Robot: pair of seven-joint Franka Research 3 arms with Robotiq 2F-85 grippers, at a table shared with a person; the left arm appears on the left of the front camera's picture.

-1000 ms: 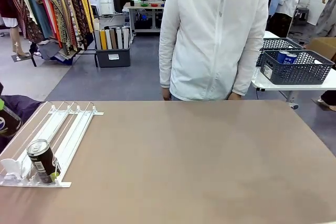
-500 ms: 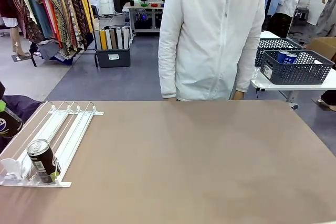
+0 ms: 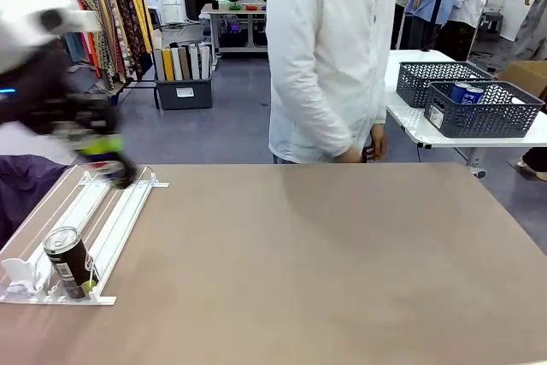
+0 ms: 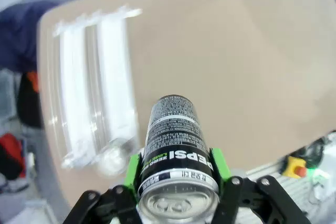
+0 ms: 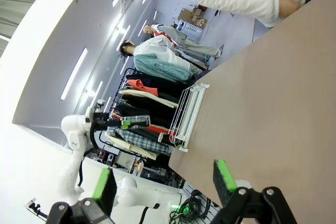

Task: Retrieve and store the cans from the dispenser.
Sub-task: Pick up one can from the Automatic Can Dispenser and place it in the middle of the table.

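Note:
My left gripper [image 4: 176,174] is shut on a black Pepsi can [image 4: 173,135], its silver top facing the wrist camera, held in the air above the table. From the front, the left gripper [image 3: 107,161] is a blur over the far end of the white dispenser [image 3: 115,211]. A second black can [image 3: 70,262] stands at the dispenser's near end, against the stops. In the left wrist view the dispenser [image 4: 89,82] lies below and to the left. My right gripper [image 5: 164,182] is open with nothing between its fingers, well away from the dispenser [image 5: 189,111].
A person in a white jacket [image 3: 329,57] stands at the table's far edge, turned sideways. Two dark grey baskets [image 3: 483,108], only the nearer one holding blue cans, sit on a white side table at the right. The brown tabletop [image 3: 325,262] is bare.
My left arm has swung into the front view, from the left edge to above the dispenser's far end. The person has turned towards the right. The can in the dispenser has stayed put.

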